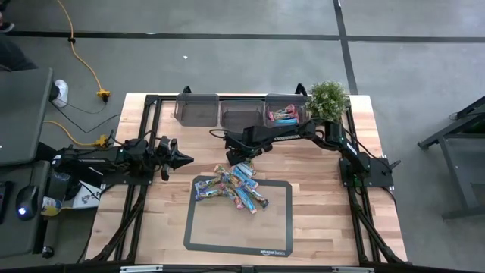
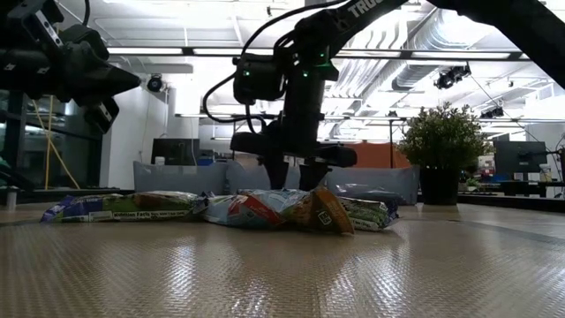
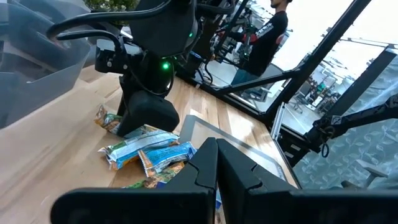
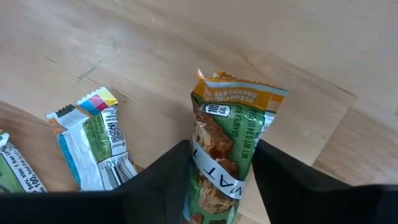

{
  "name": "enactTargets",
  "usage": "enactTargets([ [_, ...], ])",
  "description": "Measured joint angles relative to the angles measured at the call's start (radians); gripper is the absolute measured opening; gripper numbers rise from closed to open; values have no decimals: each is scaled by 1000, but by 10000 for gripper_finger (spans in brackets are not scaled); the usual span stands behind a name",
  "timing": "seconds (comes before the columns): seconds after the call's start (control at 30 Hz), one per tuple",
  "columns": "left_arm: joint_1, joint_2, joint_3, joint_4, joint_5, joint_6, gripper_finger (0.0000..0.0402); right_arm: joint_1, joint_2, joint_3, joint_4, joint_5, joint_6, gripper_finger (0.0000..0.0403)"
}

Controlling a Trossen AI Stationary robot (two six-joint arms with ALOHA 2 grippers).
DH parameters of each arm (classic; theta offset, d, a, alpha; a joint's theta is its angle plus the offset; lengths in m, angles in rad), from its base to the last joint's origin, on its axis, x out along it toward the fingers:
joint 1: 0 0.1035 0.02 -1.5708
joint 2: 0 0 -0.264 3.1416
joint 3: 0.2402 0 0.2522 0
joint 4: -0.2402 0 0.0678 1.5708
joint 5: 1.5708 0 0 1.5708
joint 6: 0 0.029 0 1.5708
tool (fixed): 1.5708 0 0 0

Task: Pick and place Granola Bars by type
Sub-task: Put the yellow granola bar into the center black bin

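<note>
Several granola bars [image 1: 235, 186] lie in a loose pile at the far edge of a dark-bordered mat; the pile also shows in the low view [image 2: 229, 209] and the left wrist view [image 3: 149, 152]. My right gripper [image 1: 236, 154] reaches in from the right and stands over the pile's far end, pointing down [image 2: 294, 181]. It is part open around a green-and-orange bar [image 4: 233, 143]. A blue-and-green bar [image 4: 93, 143] lies flat beside it. My left gripper [image 1: 180, 160] hovers shut to the left of the pile, above the table [image 2: 110, 84], touching nothing. My right gripper has the green-and-orange bar between its two open fingers, which lie across its width at mid-length [image 4: 221, 168]. The fingers come from above, pointing down. The bar's orange crimped end [image 4: 239, 93] sticks out past the fingertips over the wood. The bar is not lifted yet.
Three clear grey bins stand along the far edge [image 1: 197, 108] [image 1: 242, 115] [image 1: 286, 112]; the right one holds pink and blue bars. A potted plant [image 1: 328, 98] stands at the far right corner. Bare mat lies inside the dark border [image 1: 265, 224], near the front edge.
</note>
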Motion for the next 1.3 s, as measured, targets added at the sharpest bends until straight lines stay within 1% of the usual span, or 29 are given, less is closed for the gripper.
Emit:
enactTargets([
  [0.7,0,0,0,0,0,0,1,0,0,-2,-4,3,-15,85],
  [0.87,0,0,0,0,0,0,1,0,-7,-2,-4,4,-24,79],
  [1.07,0,0,0,0,-5,0,1,-2,-32,-5,-9,36,-41,78],
  [1.3,0,0,0,0,-6,0,1,-11,-41,-5,37,35,-53,78],
])
